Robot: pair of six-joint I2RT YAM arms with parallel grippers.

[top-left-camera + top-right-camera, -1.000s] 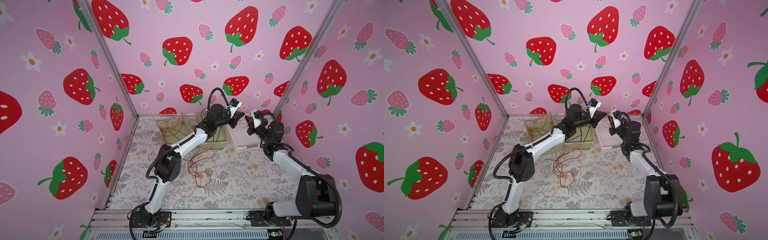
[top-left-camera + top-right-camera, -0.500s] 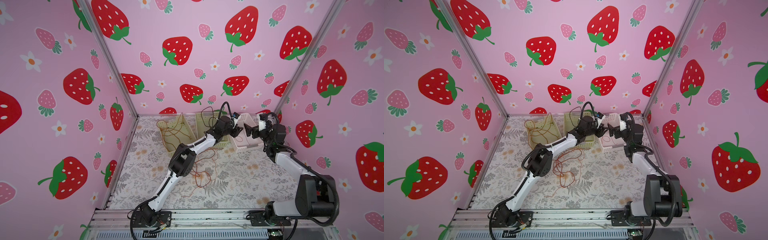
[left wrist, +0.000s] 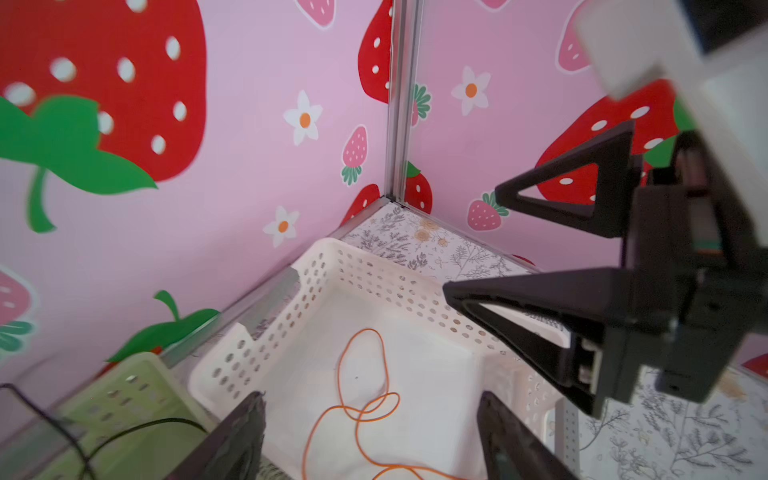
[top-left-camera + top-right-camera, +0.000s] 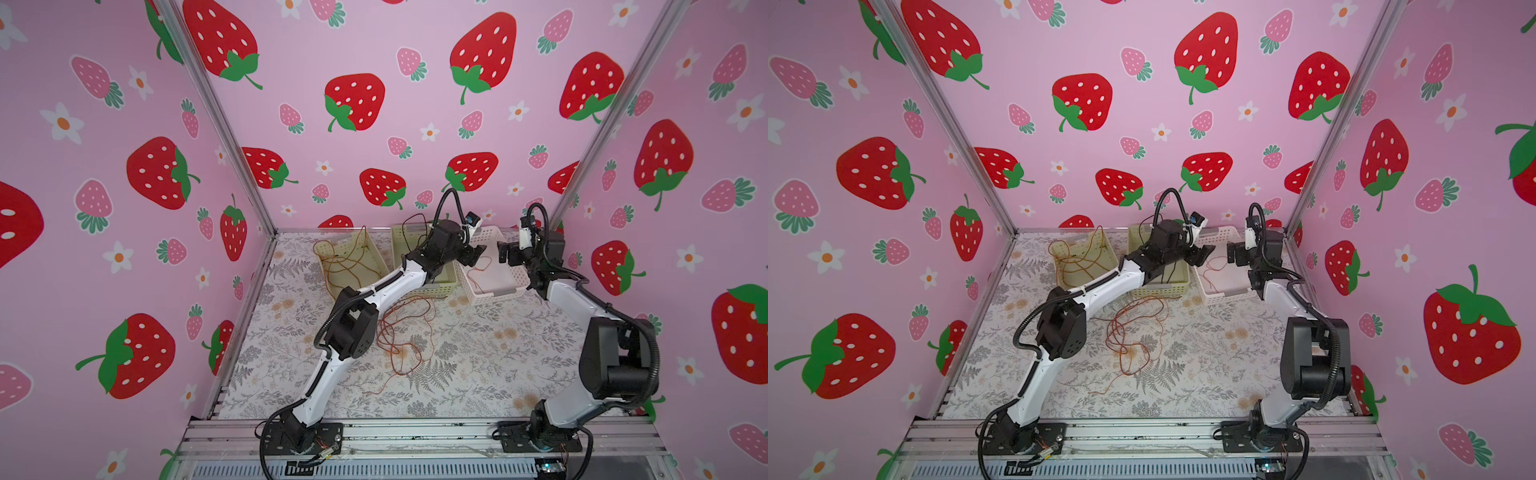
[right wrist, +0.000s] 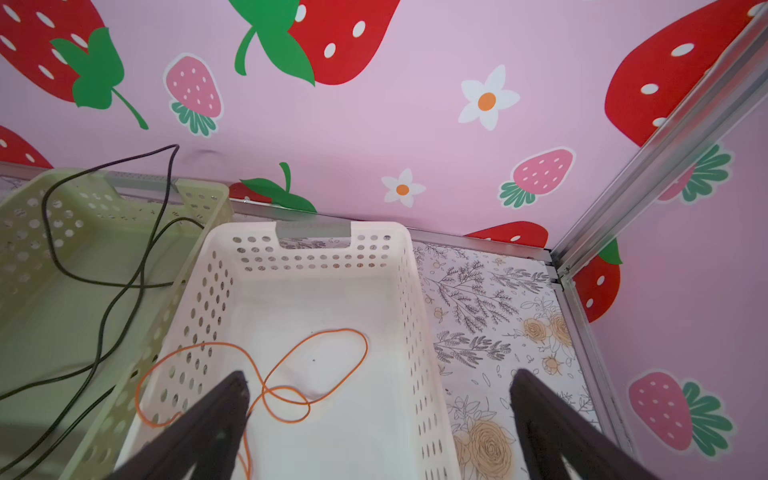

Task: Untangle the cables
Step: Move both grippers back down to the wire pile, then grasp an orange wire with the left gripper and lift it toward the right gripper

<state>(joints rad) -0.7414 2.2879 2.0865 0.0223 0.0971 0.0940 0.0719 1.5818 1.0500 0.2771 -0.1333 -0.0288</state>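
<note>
Both grippers have let go since a second ago: the left gripper (image 4: 476, 254) and right gripper (image 4: 505, 252) are now gaping wide and empty, facing each other over the white basket (image 5: 386, 232). An orange cable (image 5: 264, 388) is lying inside it in flat loops, spreading mostly across the basket's width. A black cable (image 5: 124, 286) is snaking through the green basket (image 5: 199, 195) beside it. Orange-brown cables (image 4: 349, 266) are coiling in the third basket (image 4: 332, 248), and a tangle (image 4: 395, 332) is sprawling on the table (image 4: 498, 353).

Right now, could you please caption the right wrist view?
Open right hand hovers above white basket containing loose orange cable.

The left gripper (image 3: 370, 395) and right gripper (image 5: 379, 376) have opened; orange cable (image 5: 332, 331) now lies in white basket (image 5: 316, 259).
</note>
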